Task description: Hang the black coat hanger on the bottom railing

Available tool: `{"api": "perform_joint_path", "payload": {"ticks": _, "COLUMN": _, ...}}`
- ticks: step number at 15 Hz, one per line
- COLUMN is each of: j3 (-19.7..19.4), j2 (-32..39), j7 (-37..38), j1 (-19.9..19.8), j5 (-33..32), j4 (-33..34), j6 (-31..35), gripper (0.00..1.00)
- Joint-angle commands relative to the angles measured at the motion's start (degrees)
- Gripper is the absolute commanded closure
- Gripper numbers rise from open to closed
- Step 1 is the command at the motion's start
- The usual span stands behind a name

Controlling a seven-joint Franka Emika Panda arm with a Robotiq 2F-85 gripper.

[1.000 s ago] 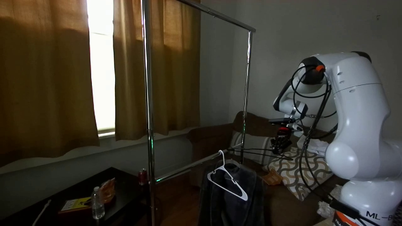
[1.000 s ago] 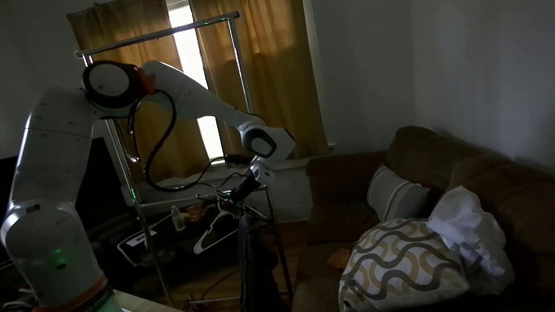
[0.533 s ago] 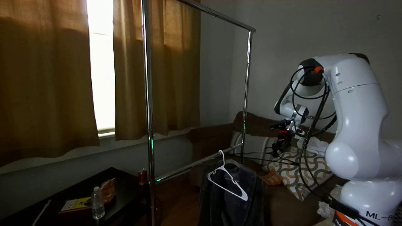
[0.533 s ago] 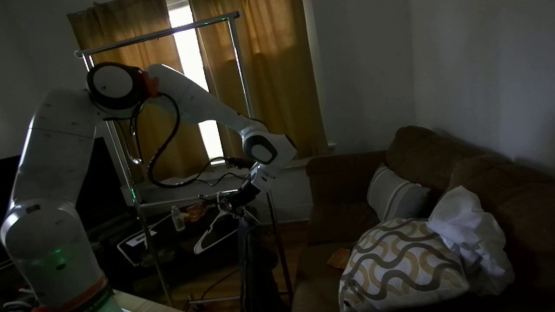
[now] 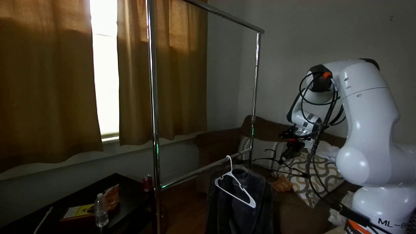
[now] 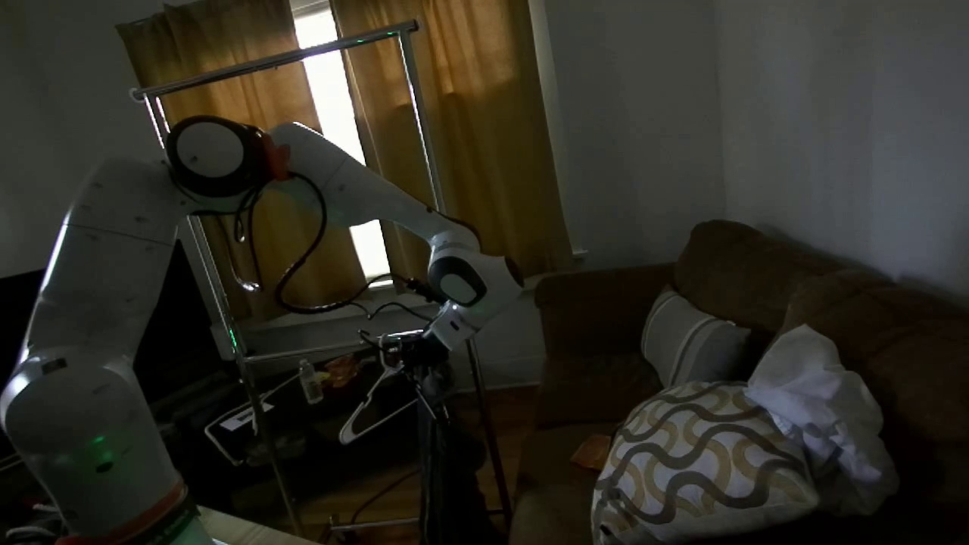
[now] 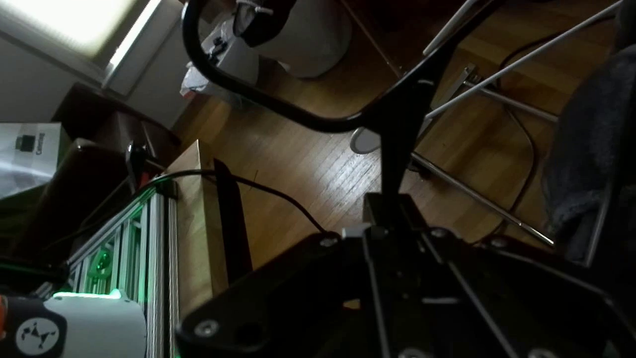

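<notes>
My gripper [image 7: 390, 211] is shut on the black coat hanger [image 7: 405, 109] in the wrist view. A curved black end of the hanger reaches to the upper left there. In the exterior views my gripper [image 5: 282, 159] holds the hanger in the air at the rack's sofa side; the gripper also shows here [image 6: 412, 352]. A small hook points up ahead of the gripper. The bottom railing [image 5: 195, 173] of the metal rack [image 6: 303, 351] runs to the left of the hanger, and it shows behind the arm too. The hanger looks apart from the railing, though depth is hard to judge.
A white hanger [image 5: 252, 201] and a dark garment [image 5: 240, 208] hang from the bottom railing close to the gripper. The rack's vertical pole [image 5: 255, 87] stands behind. A brown sofa with a patterned pillow [image 6: 704, 462] is nearby. A dark side table [image 5: 130, 188] holds a bottle [image 5: 101, 213].
The arm has lowered and reached slightly forward. The gripper has tilted and turned, so the held hanger has rotated and its hook now points up.
</notes>
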Motion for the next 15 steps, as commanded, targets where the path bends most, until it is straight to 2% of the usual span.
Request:
{"api": "perform_joint_path", "payload": {"ticks": 1, "j3": 0.1, "j2": 0.5, "j7": 0.5, "j1": -0.1, "j5": 0.5, "j4": 0.3, "j6": -0.2, "gripper": 0.91}}
{"api": "perform_joint_path", "payload": {"ticks": 4, "j3": 0.2, "j2": 0.7, "j7": 1.2, "j1": -0.1, "j5": 0.9, "j4": 0.3, "j6": -0.2, "gripper": 0.91}}
{"api": "perform_joint_path", "payload": {"ticks": 5, "j3": 0.2, "j2": 0.7, "j7": 1.2, "j1": -0.1, "j5": 0.9, "j4": 0.3, "j6": -0.2, "gripper": 0.98}}
{"api": "perform_joint_path", "payload": {"ticks": 11, "j3": 1.9, "j2": 2.8, "j7": 6.2, "j1": 0.0, "j5": 6.1, "j4": 0.3, "j6": -4.1, "gripper": 0.98}}
{"api": "perform_joint_path", "payload": {"ticks": 15, "j3": 2.7, "j2": 4.6, "j7": 11.5, "j1": 0.5, "j5": 12.3, "j4": 0.3, "j6": -4.9, "gripper": 0.98}}
